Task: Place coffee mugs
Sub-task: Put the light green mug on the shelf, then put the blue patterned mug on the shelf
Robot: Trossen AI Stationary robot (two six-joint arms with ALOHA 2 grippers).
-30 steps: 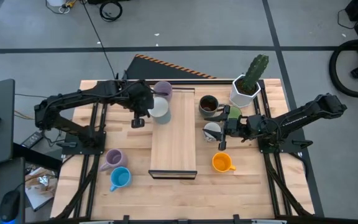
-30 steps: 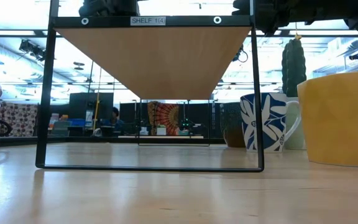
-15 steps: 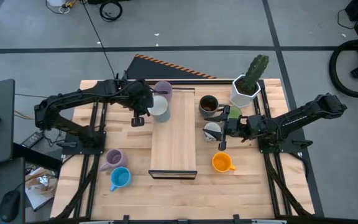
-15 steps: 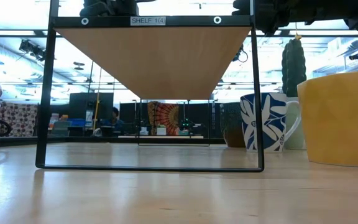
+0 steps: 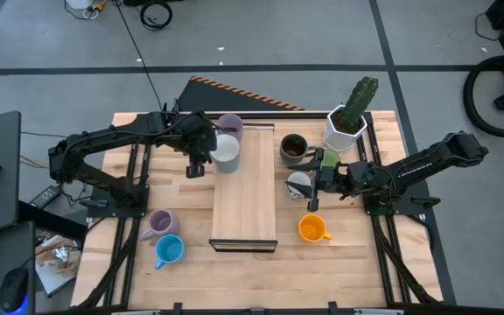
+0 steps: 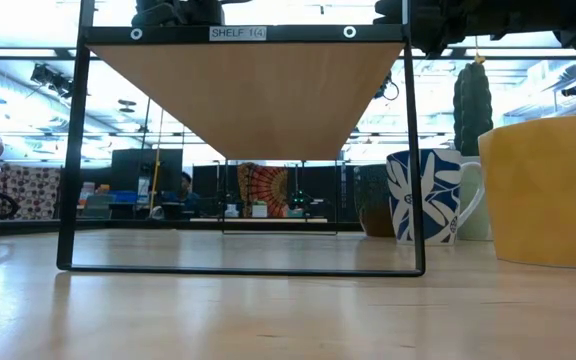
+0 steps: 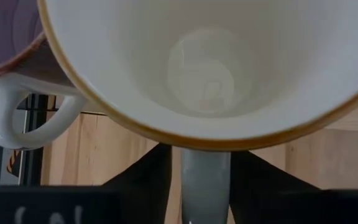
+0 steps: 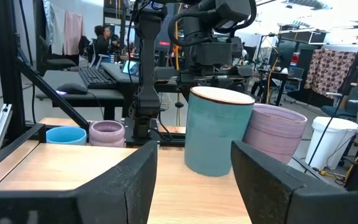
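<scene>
My left gripper (image 5: 212, 155) is part open around the handle of a light green mug (image 5: 225, 151) that stands on the far left part of the wooden shelf top (image 5: 245, 201). A purple mug (image 5: 229, 125) stands right beside it; both show in the right wrist view, the green mug (image 8: 213, 130) and the purple mug (image 8: 272, 135). My right gripper (image 5: 311, 186) is open and empty at the shelf's right side, by a white mug with a blue pattern (image 6: 423, 197). A dark brown mug (image 5: 293, 147) and an orange mug (image 5: 313, 228) stand on the table at the right. My left gripper has the green mug's handle (image 7: 205, 177) between its two fingers (image 7: 143, 180), coming steeply down from the table's left side. The mug stands upright with its base (image 8: 209, 169) on the shelf top, its cream inside facing up.
A second purple mug (image 5: 161, 222) and a blue mug (image 5: 169, 250) stand on the table left of the shelf. A white faceted pot with a cactus (image 5: 346, 122) stands at the far right. A green mug (image 5: 327, 159) sits by my right arm. The shelf's black frame (image 6: 68, 150) holds its top above the table.
</scene>
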